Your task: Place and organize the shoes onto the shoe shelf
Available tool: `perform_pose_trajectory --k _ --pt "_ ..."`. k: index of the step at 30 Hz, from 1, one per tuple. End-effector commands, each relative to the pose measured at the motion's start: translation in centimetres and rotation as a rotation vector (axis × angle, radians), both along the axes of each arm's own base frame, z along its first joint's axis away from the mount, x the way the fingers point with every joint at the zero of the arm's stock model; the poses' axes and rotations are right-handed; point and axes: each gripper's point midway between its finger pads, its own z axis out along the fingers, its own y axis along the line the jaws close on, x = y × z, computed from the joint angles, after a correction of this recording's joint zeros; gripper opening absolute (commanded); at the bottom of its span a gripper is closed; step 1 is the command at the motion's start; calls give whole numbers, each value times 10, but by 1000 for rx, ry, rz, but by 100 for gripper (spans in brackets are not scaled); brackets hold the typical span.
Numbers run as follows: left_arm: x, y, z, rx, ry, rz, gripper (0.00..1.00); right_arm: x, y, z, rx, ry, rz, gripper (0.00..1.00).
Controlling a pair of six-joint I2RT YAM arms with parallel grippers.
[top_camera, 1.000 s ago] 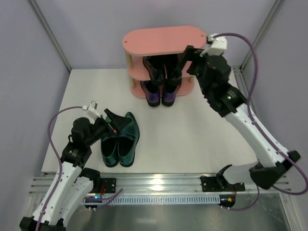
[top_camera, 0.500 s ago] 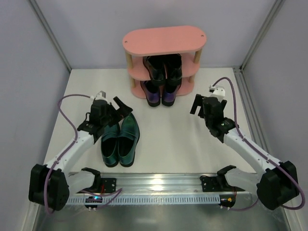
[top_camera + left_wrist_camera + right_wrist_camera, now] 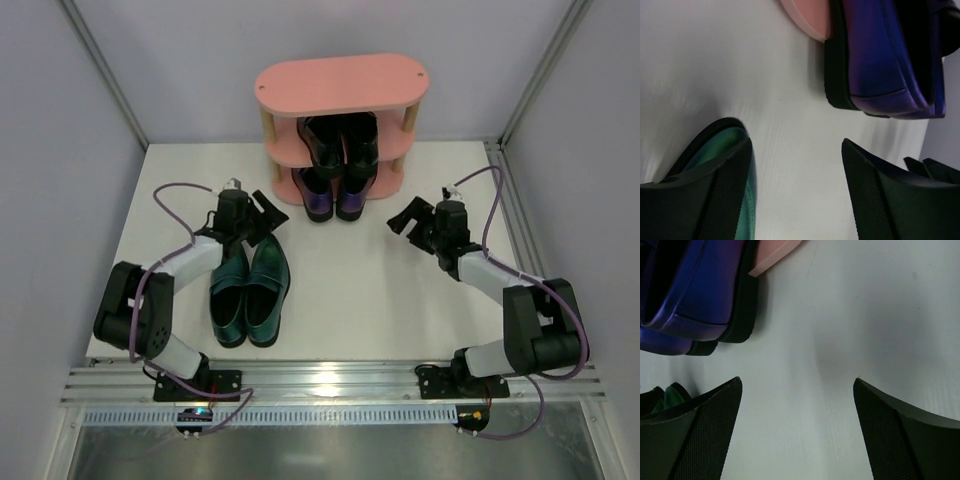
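Black pair [image 3: 338, 140] and purple pair [image 3: 335, 197] are stored on the shoe shelf [image 3: 340, 85], upper centre. By the toes of the teal pair [image 3: 250, 295], lower left, the left gripper [image 3: 265, 215] is held wide, likely for pickup; the right gripper [image 3: 405, 220] is spread empty.

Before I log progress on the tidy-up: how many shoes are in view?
6. Two teal shoes lie side by side on the table; two black shoes stand on the shelf's middle tier; two purple shoes on its bottom tier. More could hide behind them.
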Motion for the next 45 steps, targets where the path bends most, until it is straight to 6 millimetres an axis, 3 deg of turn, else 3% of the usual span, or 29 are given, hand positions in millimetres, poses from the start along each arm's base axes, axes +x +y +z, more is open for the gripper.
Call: perform_pose_trajectory --k 1,3,5,6,7,10,11,12,13,14,16,17,18,19,20,21,22,25,26,29,33,37,40,45 --pt "37 -18 26 -110 -75 2 68 32 26 46 187 -137 49 91" --pt "47 -29 36 -212 -115 -33 64 39 35 56 263 -169 83 91" --pt "58 -26 28 -315 -87 8 60 48 37 51 348 -149 81 91" --pt "66 -29 36 -360 -115 3 60 53 42 59 389 -178 111 91" --pt "72 -25 26 -397 -81 34 60 56 45 61 445 -169 103 92" --pt "86 -27 19 -475 -48 54 61 71 48 48 497 -145 97 98" --pt "89 -28 17 -493 -40 61 61 78 49 54 514 -155 92 99" --pt "92 -29 14 -510 -31 57 62 83 50 47 520 -147 89 100" --pt "99 -30 21 -537 -60 55 62 87 50 46 524 -146 86 100" --pt "103 -31 13 -564 -33 76 62 93 52 52 535 -160 90 100" --pt "109 -34 17 -608 -52 73 54 100 52 49 542 -155 88 99" --pt "114 -36 21 -650 -74 71 49 104 52 53 544 -166 89 96" --pt "116 -36 24 -667 -85 69 33 105 53 53 547 -167 89 88" --pt "117 -37 25 -681 -93 67 25 107 52 54 546 -173 87 81" --pt "118 -37 26 -694 -92 74 7 108 51 56 545 -180 83 74" --pt "118 -36 26 -694 -95 76 0 108 50 55 545 -181 81 64" --pt "118 -35 25 -688 -97 81 0 107 49 55 545 -182 78 44" --pt "118 -27 25 -672 -120 117 0 109 44 50 541 -179 50 14" --pt "120 -24 24 -661 -132 144 0 111 42 48 540 -177 43 10" --pt "124 -12 18 -612 -130 215 0 119 39 43 533 -165 15 4" --pt "133 12 2 -476 -119 353 0 136 30 35 504 -156 -51 4" --pt "145 18 2 -400 -130 392 0 154 25 34 464 -162 -87 4" --pt "154 11 -4 -400 -124 386 0 165 21 29 442 -160 -106 4" --pt "163 10 -15 -379 -126 406 0 177 20 11 405 -119 -114 4"
